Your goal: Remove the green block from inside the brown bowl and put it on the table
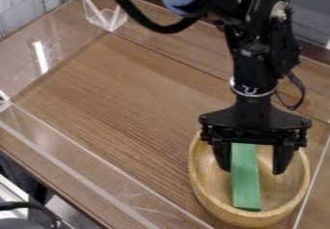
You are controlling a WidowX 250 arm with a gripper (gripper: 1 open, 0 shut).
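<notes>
Here, the gripper (250, 154) hangs pointing straight down over the brown bowl (210, 186) at the near right of the table (123, 88), its jaws spread wide and gripping nothing. The green block (245, 181) lies flat inside the bowl, its long axis running from the far rim toward the near one, with its far end sitting between the two dark fingers (217, 152). The fingertips appear level with the bowl's thick rim; whether they touch the block cannot be told from this view. The step in hand looks to be the descent for the grasp. To do it well, the arm would keep the block centred between the fingers, which straddle its narrow width, and lower until the tips reach well down the block's sides without pressing on the bowl's floor. Closing evenly should stop the slim bar from twisting or skidding along the curved wood. A straight lift clear of the rim would follow, before setting it down on bare tabletop to the left.
</notes>
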